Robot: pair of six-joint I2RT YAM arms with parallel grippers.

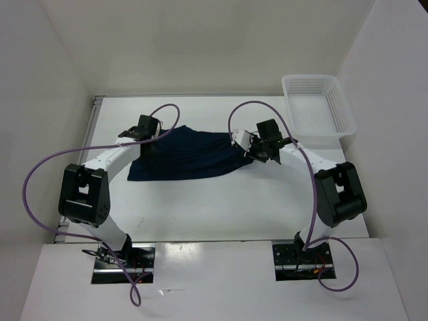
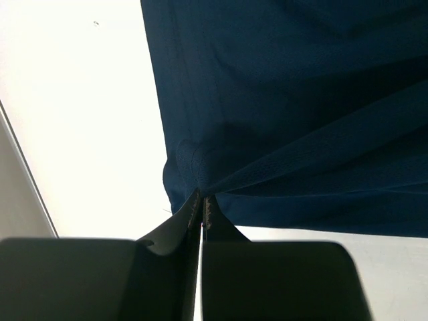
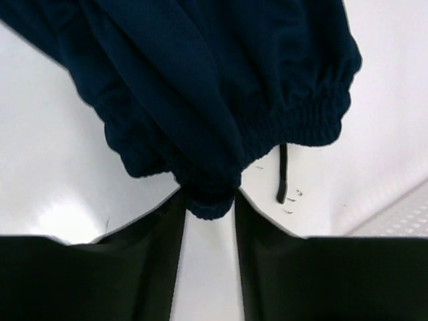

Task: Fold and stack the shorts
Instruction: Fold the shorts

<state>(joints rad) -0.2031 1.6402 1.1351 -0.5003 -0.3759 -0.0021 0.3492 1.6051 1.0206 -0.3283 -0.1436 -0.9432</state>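
The left fingers (image 2: 198, 208) were clamped shut on a gathered edge of the shorts (image 1: 187, 157), and the navy fabric spread away beyond their tips. The right fingers (image 3: 178, 208) gripped a bunch of elastic waistband between their tips, with the drawstring (image 3: 282, 174) dangling just beside them. The shorts lay stretched between both pairs over the white surface (image 1: 200, 207).

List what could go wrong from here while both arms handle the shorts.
1. The right fingers catch only a small bunch of waistband on the shorts; it may slip out when pulled.
2. The left fingers pinch just a thin edge of fabric, which could pull free.
3. The drawstring hangs loose and might snag or trail in the fold.
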